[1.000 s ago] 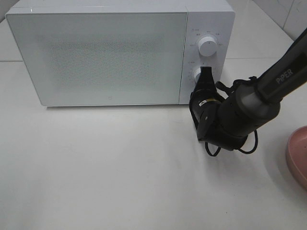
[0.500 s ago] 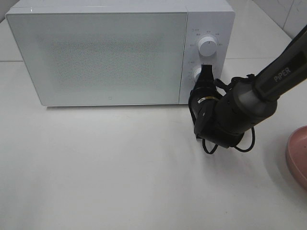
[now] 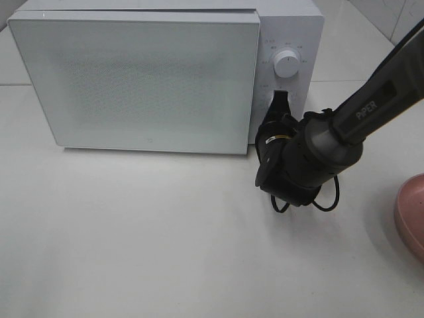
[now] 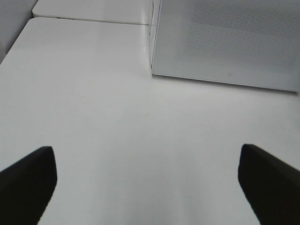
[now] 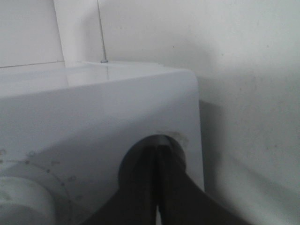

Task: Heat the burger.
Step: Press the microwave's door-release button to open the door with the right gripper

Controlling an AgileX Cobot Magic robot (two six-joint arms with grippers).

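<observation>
The right gripper [image 3: 279,101], jaws together, touches the microwave panel [image 3: 295,38] just beside the slightly ajar door [image 3: 136,79]. The left gripper [image 4: 149,176], jaws apart, hangs farther off. The burger is not visible.

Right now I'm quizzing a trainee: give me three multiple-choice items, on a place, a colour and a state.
1. Where is the right gripper? A at the microwave's front, below the knob; B on its roof; C inside it.
2. What colour is the plate? A blue; B pink; C green.
3. How is the left gripper? A open; B shut empty; C shut on a cup.
A: its tips sit just under the knob. B: pink rim at the right. A: its fingers stand far apart.
</observation>
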